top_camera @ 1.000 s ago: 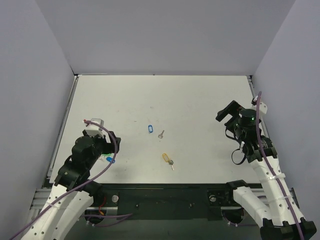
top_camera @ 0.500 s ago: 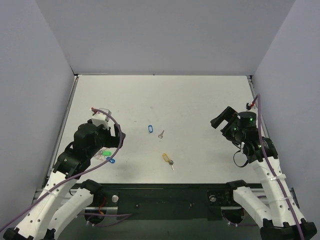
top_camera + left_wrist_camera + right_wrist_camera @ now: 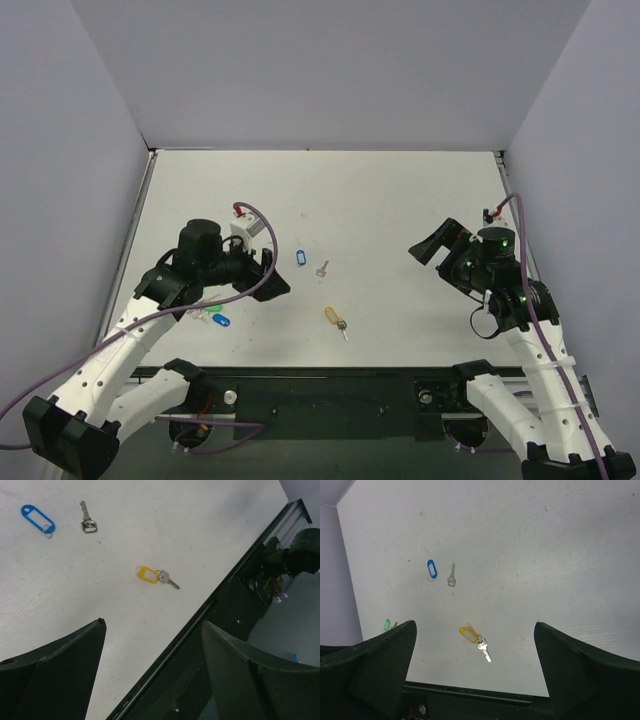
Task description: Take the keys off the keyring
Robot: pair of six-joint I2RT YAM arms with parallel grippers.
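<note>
The keyring [image 3: 330,314] lies diagonally at lower centre, its key [image 3: 343,327] pointing lower right. A blue tag [image 3: 300,257] and loose key [image 3: 322,268] sit above it. The left pincer [image 3: 272,274] and right pincer [image 3: 428,243] both gape, released.

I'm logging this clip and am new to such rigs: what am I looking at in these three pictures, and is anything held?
Two robot arms stand at the near edge of a table. One picture looks down on both; the other two come from wrist cameras, the dark shapes below being each arm's own fingers. On it lie a yellow keyring with a key on it, a blue tag beside a loose key, and a green tag and second blue tag by the left arm. Left gripper and right gripper are open, holding nothing.
</note>
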